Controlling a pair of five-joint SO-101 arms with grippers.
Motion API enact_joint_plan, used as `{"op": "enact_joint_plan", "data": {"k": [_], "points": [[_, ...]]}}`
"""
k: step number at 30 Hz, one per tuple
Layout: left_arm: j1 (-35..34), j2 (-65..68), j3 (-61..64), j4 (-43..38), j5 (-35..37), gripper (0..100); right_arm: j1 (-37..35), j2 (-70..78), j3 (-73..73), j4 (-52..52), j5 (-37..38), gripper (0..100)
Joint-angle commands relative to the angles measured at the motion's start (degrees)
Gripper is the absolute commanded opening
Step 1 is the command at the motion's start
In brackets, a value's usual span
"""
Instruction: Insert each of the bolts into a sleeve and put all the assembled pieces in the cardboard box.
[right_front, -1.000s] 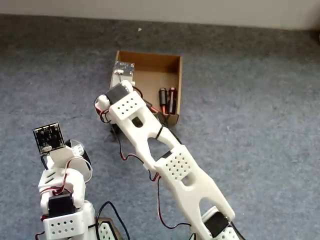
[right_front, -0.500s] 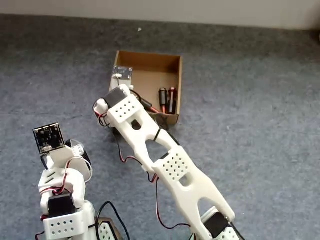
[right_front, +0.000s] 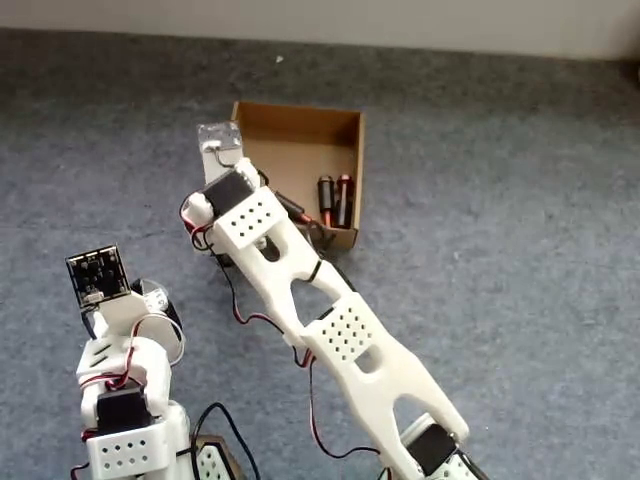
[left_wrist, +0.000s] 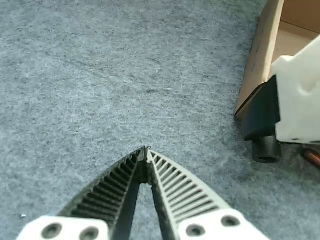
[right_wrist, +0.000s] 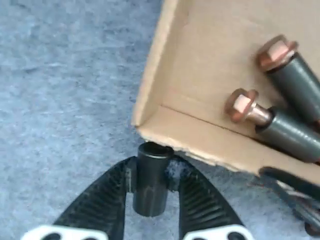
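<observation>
sleeve (right_wrist: 150, 195) clamped in right gripper (right_wrist: 152, 167) beside box (right_wrist: 200, 132) corner; left gripper (left_wrist: 146, 152) jaws together, empty. seems boltless: calls for bolt insertion before boxing.

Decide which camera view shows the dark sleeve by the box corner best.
The right wrist view: the sleeve sits between the right tool's fingers, its open end near the cardboard box corner. The left wrist view shows a dark stub under the right arm, perhaps it. In the high view the right arm covers that spot.
</observation>
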Motion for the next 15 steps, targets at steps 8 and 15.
{"op": "enact_joint_plan", "data": {"k": [8,15], "points": [[-0.66,-0.04,1.10,-1.49,-0.70,1,1.19,-16.92,-1.01,1.54,2.02,0.4],[-0.66,-0.04,1.10,-1.49,-0.70,1,4.97,-35.03,24.13,1.36,2.11,0.4]]}}
